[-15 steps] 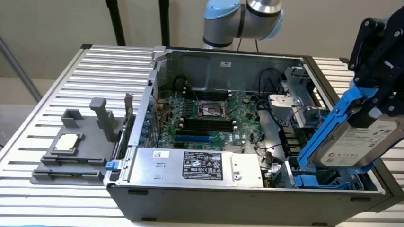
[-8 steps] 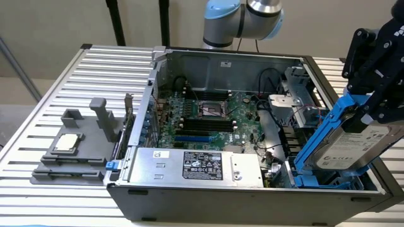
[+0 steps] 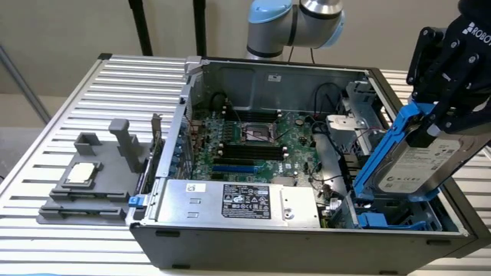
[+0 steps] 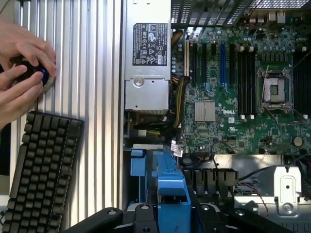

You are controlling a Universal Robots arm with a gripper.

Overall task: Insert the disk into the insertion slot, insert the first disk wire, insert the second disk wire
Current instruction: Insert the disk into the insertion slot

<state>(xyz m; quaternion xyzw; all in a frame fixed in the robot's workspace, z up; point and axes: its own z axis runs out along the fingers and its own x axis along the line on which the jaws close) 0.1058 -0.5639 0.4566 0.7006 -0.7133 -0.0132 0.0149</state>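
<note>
Exterior view: the gripper (image 3: 449, 118) hangs over the near corner of the open computer case (image 3: 307, 244) on the exterior view's right. Its jaws are clamped on the upper end of the disk (image 3: 418, 167). The disk is steeply tilted. Its long axis runs from the gripper down toward the exterior view's left, with the white label facing the near side and the blue carrier frame edging it. Its lower end is at the mouth of the insertion slot (image 3: 383, 220), whose blue rails show low in the drive cage; I cannot tell whether the two touch. The case's right wall runs just beside the lower end, and grey cage metal stands on the far side, so room there is narrow. The power-supply box (image 3: 238, 201) lies well apart to the left, along the near wall. In the wrist view, the carrier's blue end sits at the gripper, and a person's hands (image 4: 22, 73) are near a keyboard (image 4: 41, 170) on the slatted table (image 4: 97, 97).
</note>
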